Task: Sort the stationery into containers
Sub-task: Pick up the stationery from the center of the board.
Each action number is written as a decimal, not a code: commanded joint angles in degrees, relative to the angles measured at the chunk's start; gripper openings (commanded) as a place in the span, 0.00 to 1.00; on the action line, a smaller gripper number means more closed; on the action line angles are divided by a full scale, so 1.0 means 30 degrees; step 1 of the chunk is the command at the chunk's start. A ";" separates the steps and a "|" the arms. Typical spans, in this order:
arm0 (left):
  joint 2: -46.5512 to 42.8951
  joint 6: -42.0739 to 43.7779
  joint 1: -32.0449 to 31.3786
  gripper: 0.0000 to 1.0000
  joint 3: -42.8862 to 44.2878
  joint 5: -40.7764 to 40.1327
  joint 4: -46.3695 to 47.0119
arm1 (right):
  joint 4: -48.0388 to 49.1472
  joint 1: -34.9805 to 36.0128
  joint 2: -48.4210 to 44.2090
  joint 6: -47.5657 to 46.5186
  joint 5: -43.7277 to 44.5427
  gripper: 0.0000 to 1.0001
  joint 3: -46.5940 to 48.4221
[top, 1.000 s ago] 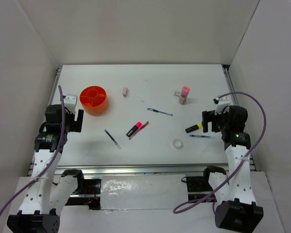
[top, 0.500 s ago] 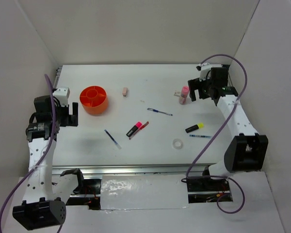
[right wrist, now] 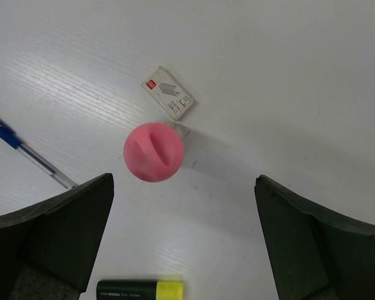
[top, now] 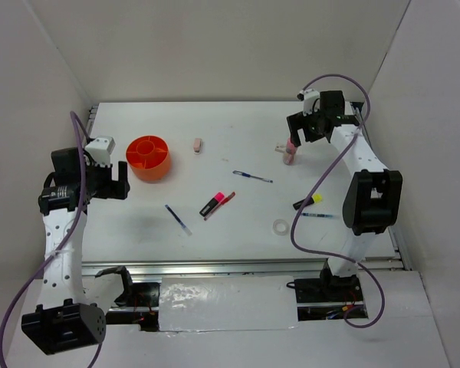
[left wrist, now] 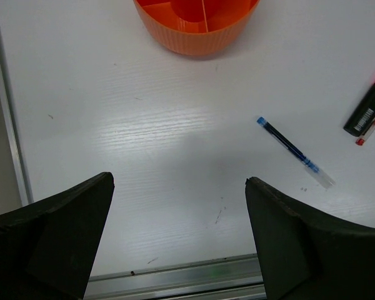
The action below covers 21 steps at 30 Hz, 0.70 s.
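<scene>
The orange tub (top: 148, 157) (left wrist: 197, 25) stands at the left of the table. My left gripper (top: 118, 182) (left wrist: 178, 181) hovers open and empty near its front left. A blue pen (top: 178, 219) (left wrist: 294, 152), a pink highlighter (top: 212, 203) (left wrist: 369, 106) and a red pen (top: 226, 200) lie mid-table. My right gripper (top: 300, 131) (right wrist: 184, 181) hangs open above the upright pink-capped glue stick (top: 291, 149) (right wrist: 154, 152), which sits left of the jaws' centre. A small box of staples lies beside the stick. The yellow-black highlighter (top: 308, 202) (right wrist: 140, 290) lies nearer.
An eraser (top: 198, 144) lies right of the tub. A second blue pen (top: 252, 176) (right wrist: 28, 153) lies mid-table, a third (top: 316, 215) by the clear tape ring (top: 280, 226). White walls close in the table; a metal rail (left wrist: 175, 278) runs along its near edge.
My right arm has swung from the near right, by the yellow-black highlighter, out to the back, above the glue stick. My left gripper has barely shifted. No stationery moved.
</scene>
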 commanded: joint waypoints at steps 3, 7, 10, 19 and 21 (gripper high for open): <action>0.0401 0.0416 0.0175 0.99 0.0710 0.1065 0.0211 | -0.0712 0.0298 0.1267 -0.0799 -0.1167 1.00 0.1821; 0.0693 0.0298 0.0174 0.99 0.0623 0.0919 0.0445 | -0.0304 0.0475 0.1883 -0.0859 -0.1226 1.00 0.1646; 0.0869 0.0123 0.0145 0.99 0.0564 0.0802 0.0621 | -0.0303 0.0563 0.2409 -0.0859 -0.1197 0.99 0.1762; 0.1134 0.0005 0.0175 0.99 0.0330 0.0509 0.0709 | -0.0216 0.0563 0.3202 -0.1239 -0.1607 0.82 0.1528; 0.1017 -0.0024 0.0175 0.99 0.0213 0.0363 0.0738 | -0.0041 0.0563 0.3261 -0.1240 -0.1666 0.76 0.1470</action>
